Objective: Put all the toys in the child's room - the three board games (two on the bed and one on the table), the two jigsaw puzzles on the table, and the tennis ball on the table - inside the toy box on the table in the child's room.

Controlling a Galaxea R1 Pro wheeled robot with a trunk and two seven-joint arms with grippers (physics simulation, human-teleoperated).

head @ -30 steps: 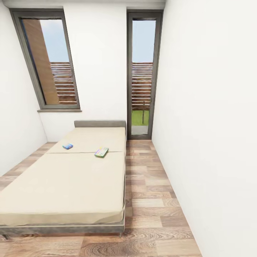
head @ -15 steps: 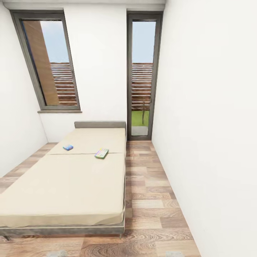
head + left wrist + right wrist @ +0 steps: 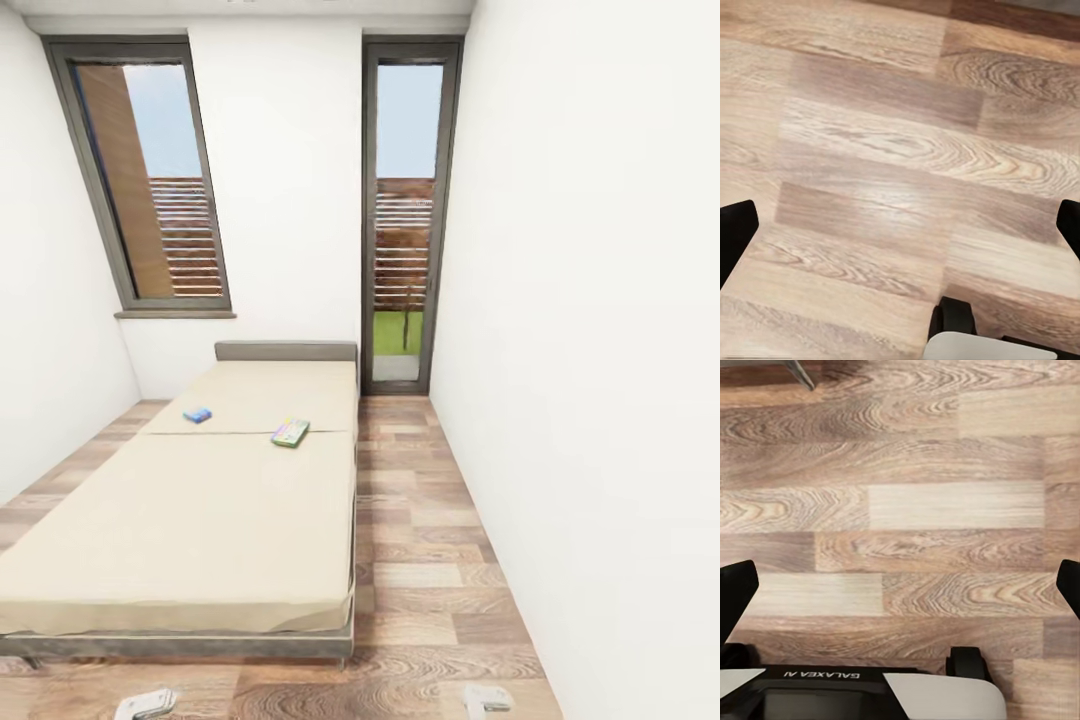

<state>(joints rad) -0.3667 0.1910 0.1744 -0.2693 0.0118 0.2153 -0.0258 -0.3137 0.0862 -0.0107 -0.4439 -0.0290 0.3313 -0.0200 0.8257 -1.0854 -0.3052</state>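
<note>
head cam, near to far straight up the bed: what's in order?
Bed's foot-end frame → bare beige mattress → green-edged board game → small blue board game → grey headboard → white wall with the window.

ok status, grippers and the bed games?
Left gripper and right gripper open, empty, over wood floor. Blue board game and green-edged board game flat on the bed, far end. Nothing blocking the aisle beside it.
</note>
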